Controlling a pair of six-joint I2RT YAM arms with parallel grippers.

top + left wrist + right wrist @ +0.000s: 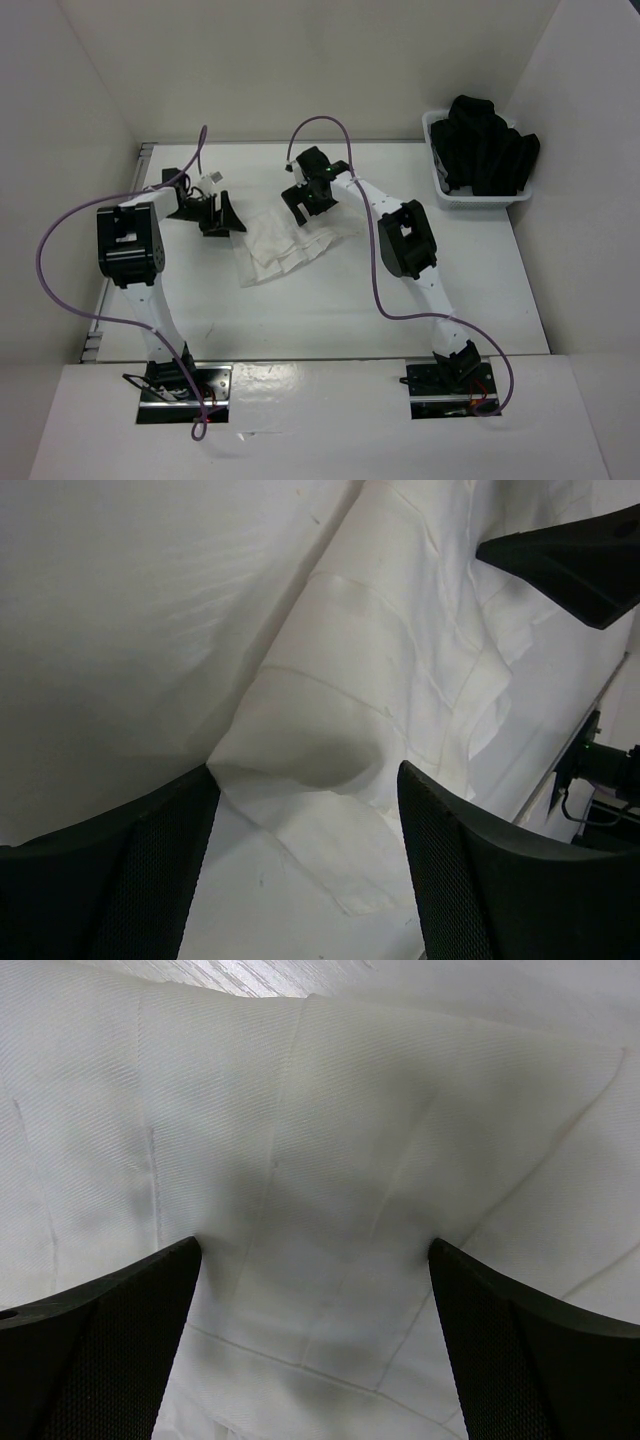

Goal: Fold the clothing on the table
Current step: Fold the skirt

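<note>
The clothing [285, 245] is a white pleated garment lying wrinkled in the middle of the table [330, 310]. My left gripper [216, 214] is at its left edge, jaws apart. In the left wrist view a raised fold of the clothing [330, 730] lies between the fingers [130, 880], the left tip touching its corner. My right gripper [310, 196] is over the garment's upper right part. In the right wrist view it stands open, both fingertips [110, 1330] pressed down on the pleated clothing [330, 1160], which fills that view.
A white basket [440, 190] holding black garments [485, 145] stands at the back right corner. White walls enclose the table on three sides. A grey rail [140, 165] runs along the left edge. Purple cables loop over both arms.
</note>
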